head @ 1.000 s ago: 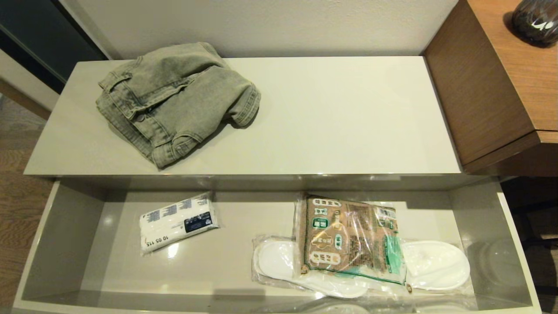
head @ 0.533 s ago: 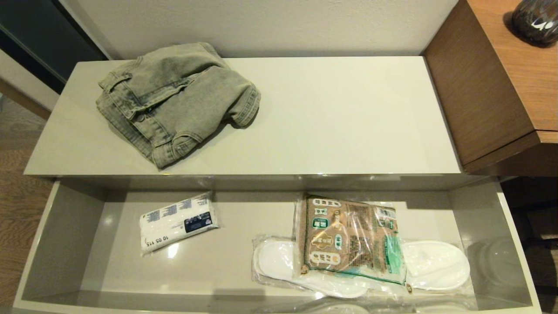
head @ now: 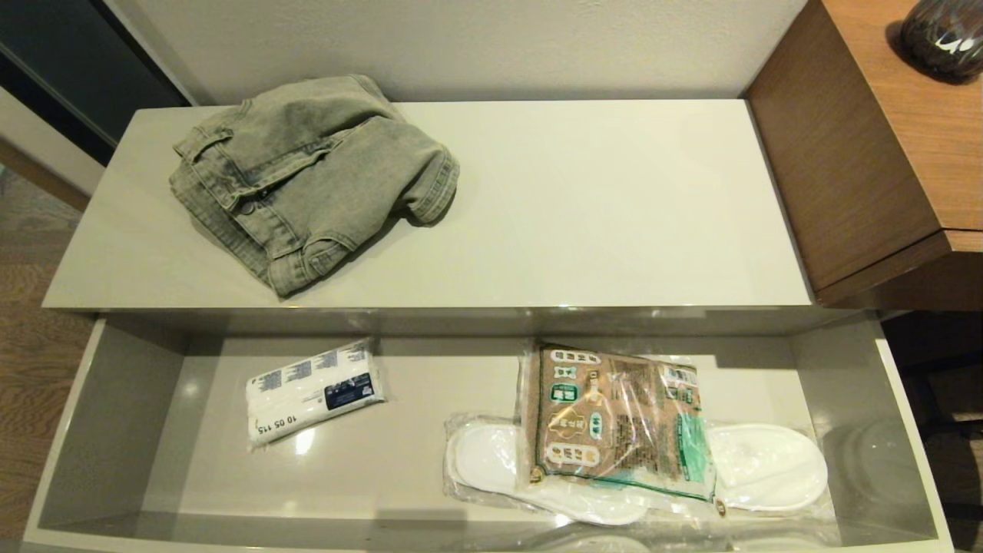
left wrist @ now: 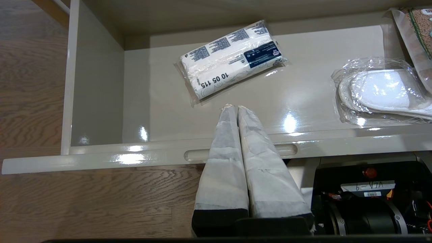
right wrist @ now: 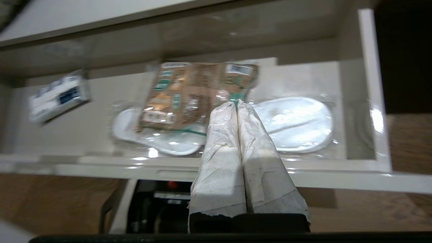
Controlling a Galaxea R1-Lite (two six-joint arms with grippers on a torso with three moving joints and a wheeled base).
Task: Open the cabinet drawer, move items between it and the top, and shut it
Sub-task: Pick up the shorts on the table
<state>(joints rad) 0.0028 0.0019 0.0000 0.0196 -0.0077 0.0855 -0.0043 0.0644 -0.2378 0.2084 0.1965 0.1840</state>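
The cabinet drawer (head: 115,430) stands pulled wide open below the cream top (head: 599,200). A folded grey-green denim garment (head: 307,177) lies on the top's left part. No plain white cloth shows. Neither gripper appears in the head view. My left gripper (left wrist: 235,107) is shut and empty, hovering over the drawer's front rim (left wrist: 135,157) by a handle recess, short of a white printed packet (left wrist: 229,57). My right gripper (right wrist: 237,102) is shut and empty, above the front rim (right wrist: 337,168) near the wrapped slippers (right wrist: 297,121).
In the drawer lie the white printed packet (head: 313,390) at the left, the plastic-wrapped slippers (head: 768,465) and a brown-and-green packet (head: 614,418) across them at the right. Taller brown wood furniture (head: 868,153) with a dark vase (head: 941,34) stands at the right.
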